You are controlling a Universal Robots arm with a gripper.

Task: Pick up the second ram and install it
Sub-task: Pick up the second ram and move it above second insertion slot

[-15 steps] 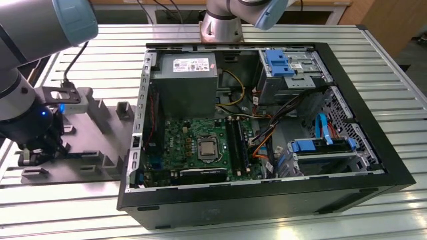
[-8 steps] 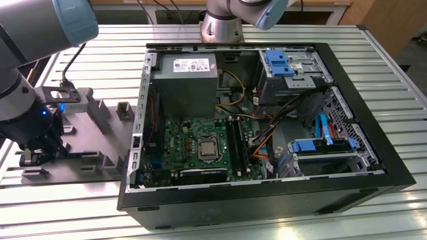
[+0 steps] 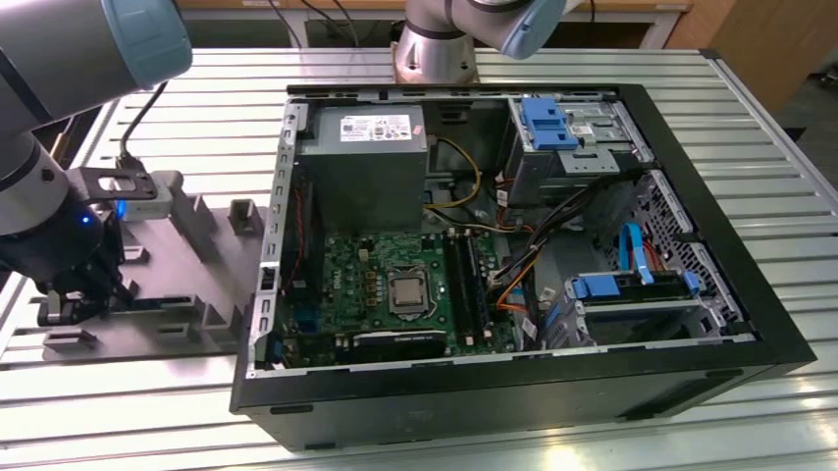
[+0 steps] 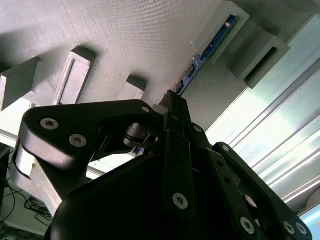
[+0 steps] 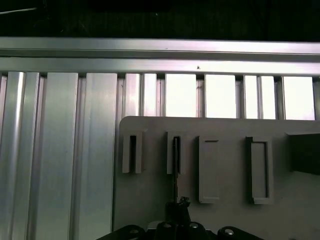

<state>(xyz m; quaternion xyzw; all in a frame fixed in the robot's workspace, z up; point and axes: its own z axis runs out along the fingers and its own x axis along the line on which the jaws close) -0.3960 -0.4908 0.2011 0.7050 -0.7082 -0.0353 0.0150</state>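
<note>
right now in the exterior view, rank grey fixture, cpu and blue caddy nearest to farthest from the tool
1. Grey fixture, under the tool, at the exterior view's left.
2. CPU, in the middle of the case.
3. Blue caddy, toward the exterior view's right.

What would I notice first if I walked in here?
Probably the big open computer case in the middle of the exterior view, its green board and blue parts showing. At that view's left the robot arm reaches down to a grey holder, its gripper at the end of a thin memory stick standing there.
</note>
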